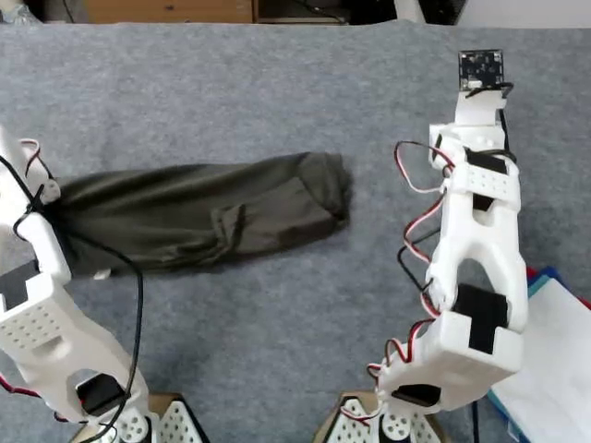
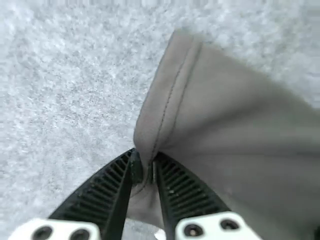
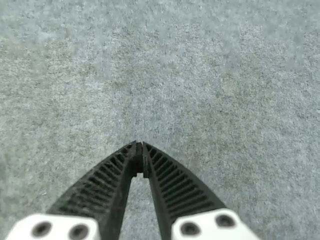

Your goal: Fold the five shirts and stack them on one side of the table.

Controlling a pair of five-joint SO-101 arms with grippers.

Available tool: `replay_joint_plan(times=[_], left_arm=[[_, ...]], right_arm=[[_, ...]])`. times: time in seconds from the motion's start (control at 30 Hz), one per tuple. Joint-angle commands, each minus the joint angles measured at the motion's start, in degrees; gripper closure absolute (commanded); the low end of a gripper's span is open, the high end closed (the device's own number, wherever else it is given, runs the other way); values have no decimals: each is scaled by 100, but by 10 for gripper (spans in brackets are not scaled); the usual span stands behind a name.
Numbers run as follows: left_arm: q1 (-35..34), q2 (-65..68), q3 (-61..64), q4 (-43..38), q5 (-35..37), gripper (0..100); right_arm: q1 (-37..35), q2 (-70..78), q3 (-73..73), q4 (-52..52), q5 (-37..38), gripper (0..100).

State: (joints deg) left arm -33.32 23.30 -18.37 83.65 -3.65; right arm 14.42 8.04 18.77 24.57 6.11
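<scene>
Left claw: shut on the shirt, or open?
Shut on the olive shirt. In the left wrist view the left claw pinches its stitched hem, with cloth squeezed between the fingers.

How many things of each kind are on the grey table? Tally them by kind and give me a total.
Dark olive fabric shirt: 1, pinched at one edge by the left gripper
White plastic robot arms: 2, the left arm and the right arm
Pile of white, blue and red layers at the table's edge: 1, contents unclear
Total: 4
</scene>
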Motion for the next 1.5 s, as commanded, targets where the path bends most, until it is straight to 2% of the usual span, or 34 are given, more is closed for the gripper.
replay_joint_plan(times=[0.0,0.27,0.43,0.77,1.23,1.47], left_arm=[[668,-66,-589,519,9,980],[2673,-66,-1275,1336,79,980],[3464,-66,-1626,1486,396,979],[4352,-66,-1881,1662,510,979],[5574,-57,-2927,1662,897,979],[5811,523,-3007,1090,1046,979]], right_arm=[[66,-4,-444,-97,-9,992],[57,13,-444,-105,-18,991],[75,22,-444,-114,-9,991],[84,22,-444,-123,-9,992],[92,22,-444,-132,-9,992],[92,22,-444,-132,-18,992]])
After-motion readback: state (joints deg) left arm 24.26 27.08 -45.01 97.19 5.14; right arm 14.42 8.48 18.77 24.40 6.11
